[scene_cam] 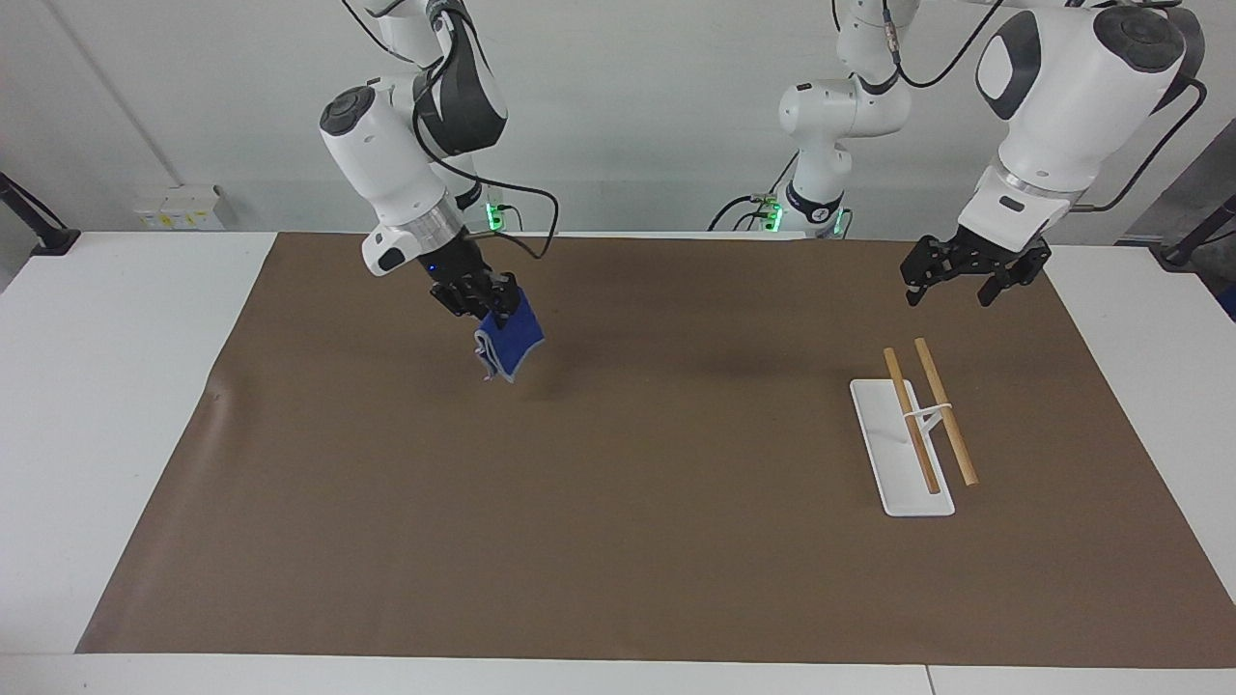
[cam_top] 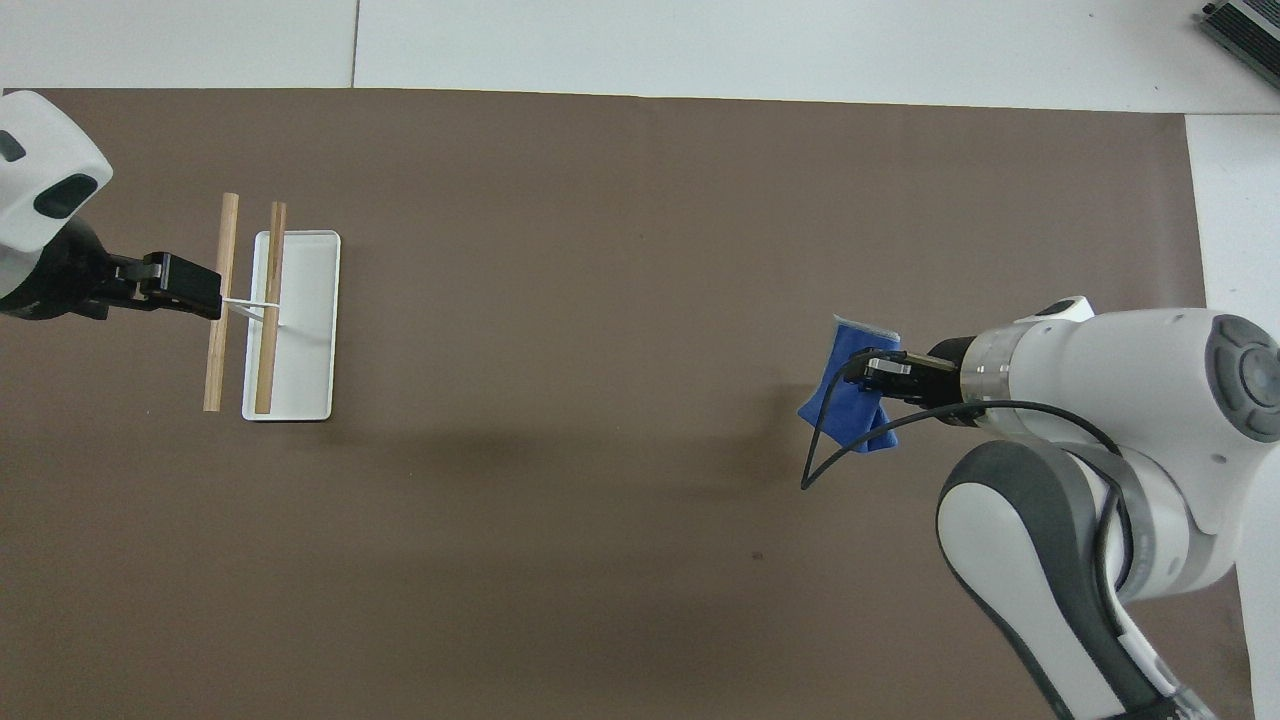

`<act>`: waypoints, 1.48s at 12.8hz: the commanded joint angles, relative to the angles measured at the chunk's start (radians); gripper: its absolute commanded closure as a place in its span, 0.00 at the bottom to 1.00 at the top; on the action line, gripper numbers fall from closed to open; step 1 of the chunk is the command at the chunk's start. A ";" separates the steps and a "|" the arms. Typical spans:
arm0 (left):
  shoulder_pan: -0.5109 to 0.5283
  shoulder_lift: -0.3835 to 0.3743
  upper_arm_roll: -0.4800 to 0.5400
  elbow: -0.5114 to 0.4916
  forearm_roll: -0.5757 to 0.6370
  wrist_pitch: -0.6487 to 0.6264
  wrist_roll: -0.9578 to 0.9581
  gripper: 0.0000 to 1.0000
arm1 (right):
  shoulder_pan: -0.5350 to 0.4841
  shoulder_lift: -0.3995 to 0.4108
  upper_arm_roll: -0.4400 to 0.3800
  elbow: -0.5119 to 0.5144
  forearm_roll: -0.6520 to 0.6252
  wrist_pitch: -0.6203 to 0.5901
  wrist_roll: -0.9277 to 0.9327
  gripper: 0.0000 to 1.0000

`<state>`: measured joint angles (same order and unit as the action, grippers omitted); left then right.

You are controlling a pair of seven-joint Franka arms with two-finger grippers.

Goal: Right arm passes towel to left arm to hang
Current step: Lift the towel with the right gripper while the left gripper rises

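Right gripper (scene_cam: 480,297) up in the air over the brown mat (scene_cam: 628,463), fingers clamped on the top of the blue towel (scene_cam: 508,340). Towel hangs below the fingers, clear of the mat, toward the right arm's end of the table. Left gripper (scene_cam: 962,280) hovers with fingers spread, holding nothing, over the mat by the rack. White tray (scene_cam: 893,454) with two wooden rods (scene_cam: 944,410) sits below that gripper, well apart from the towel.

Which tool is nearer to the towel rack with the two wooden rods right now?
Left. The left tool hangs open in the air beside the rack, at its robot-side end. The right tool holds the towel over the mat toward the right arm's end.
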<state>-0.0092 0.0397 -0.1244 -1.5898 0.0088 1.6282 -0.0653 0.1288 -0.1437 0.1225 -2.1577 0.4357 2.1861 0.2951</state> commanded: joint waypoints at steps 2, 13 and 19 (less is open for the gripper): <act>-0.032 -0.029 0.002 -0.030 0.004 -0.007 -0.028 0.00 | -0.006 -0.001 0.066 0.038 0.173 0.011 0.025 1.00; -0.149 -0.125 0.000 -0.310 -0.289 0.444 -0.770 0.00 | 0.087 0.046 0.085 0.074 0.397 0.164 0.113 1.00; -0.233 -0.158 0.002 -0.470 -0.289 0.720 -0.976 0.00 | 0.172 0.108 0.088 0.127 0.511 0.261 0.268 1.00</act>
<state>-0.2263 -0.0770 -0.1364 -2.0069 -0.2614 2.3087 -1.0149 0.2969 -0.0742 0.2025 -2.0748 0.9175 2.4273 0.5355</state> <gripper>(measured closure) 0.000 0.846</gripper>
